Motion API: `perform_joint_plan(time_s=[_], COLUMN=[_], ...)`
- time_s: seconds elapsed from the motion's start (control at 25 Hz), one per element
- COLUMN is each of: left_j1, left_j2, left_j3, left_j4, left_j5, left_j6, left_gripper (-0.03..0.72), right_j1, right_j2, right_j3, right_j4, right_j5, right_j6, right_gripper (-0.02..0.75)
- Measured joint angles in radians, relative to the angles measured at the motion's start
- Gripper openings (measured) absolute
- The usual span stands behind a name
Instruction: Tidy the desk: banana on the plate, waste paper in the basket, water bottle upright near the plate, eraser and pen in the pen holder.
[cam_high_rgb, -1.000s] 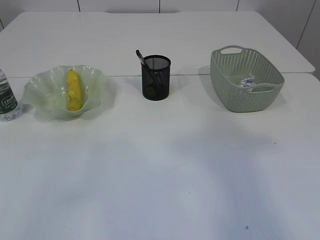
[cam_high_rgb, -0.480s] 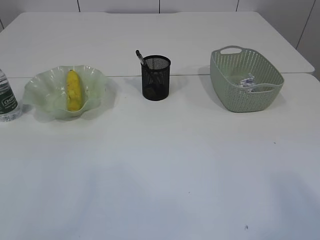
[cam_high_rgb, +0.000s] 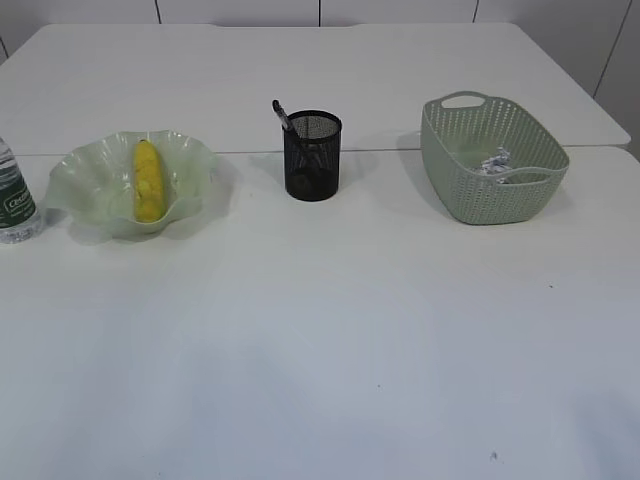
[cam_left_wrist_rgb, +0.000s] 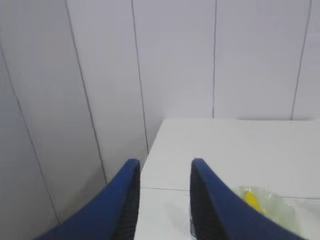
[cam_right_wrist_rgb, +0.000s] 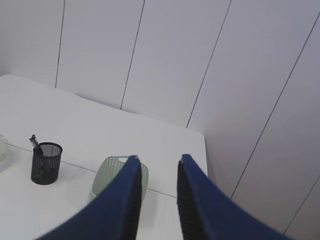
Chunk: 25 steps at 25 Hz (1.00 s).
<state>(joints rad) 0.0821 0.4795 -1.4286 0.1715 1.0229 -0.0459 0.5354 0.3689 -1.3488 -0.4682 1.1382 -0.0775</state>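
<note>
The banana (cam_high_rgb: 147, 180) lies in the pale green plate (cam_high_rgb: 70, 172) at the left of the desk (cam_high_rgb: 320, 330). The water bottle (cam_high_rgb: 12, 197) stands upright just left of the plate. A pen (cam_high_rgb: 281, 112) sticks out of the black mesh pen holder (cam_high_rgb: 312, 156). The waste paper (cam_high_rgb: 494, 160) lies inside the basket (cam_high_rgb: 490, 185). The eraser is hidden. Neither arm shows in the exterior view. My left gripper (cam_left_wrist_rgb: 164, 162) is open and empty, high above the desk's left end, with the banana (cam_left_wrist_rgb: 252, 200) below. My right gripper (cam_right_wrist_rgb: 157, 158) is open and empty, raised well short of the basket (cam_right_wrist_rgb: 105, 176) and pen holder (cam_right_wrist_rgb: 46, 163).
A second white table (cam_high_rgb: 300, 70) adjoins the desk behind, with a seam between them. Panelled walls stand beyond the desk's ends in both wrist views.
The faint shadows over the near part of the desk have faded. No object has moved.
</note>
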Motion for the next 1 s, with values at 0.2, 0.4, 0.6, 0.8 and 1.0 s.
perform_joint_plan(time_s=[0.2,0.4,0.6,0.8,1.0], left_j1=[0.000,0.000,0.000,0.000,0.000], left_j2=[-0.052,-0.089,-0.145,-0.200,-0.277], left_j3=[0.000,-0.001,-0.002,-0.003,-0.003], left_j4=[-0.075,-0.079,-0.081,-0.081,-0.081], left_j5=[-0.016,0.012,0.070,0.151,0.171], left_j6=[0.062,0.068,0.070,0.070,0.070], left_gripper=[0.233,0.233,0.233,0.233,0.233], right_j1=[0.000,0.000,0.000,0.000,0.000], right_j2=[-0.064,-0.136,-0.184,-0.192,-0.193], right_j3=[0.000,0.000,0.000,0.000,0.000], right_j4=[0.021,0.064,0.119,0.167,0.190], right_j5=[0.009,0.028,0.102,0.138,0.141], right_j6=[-0.009,-0.035,-0.070,-0.079,-0.092], right_gripper=[0.192,0.192,0.192,0.192,0.192])
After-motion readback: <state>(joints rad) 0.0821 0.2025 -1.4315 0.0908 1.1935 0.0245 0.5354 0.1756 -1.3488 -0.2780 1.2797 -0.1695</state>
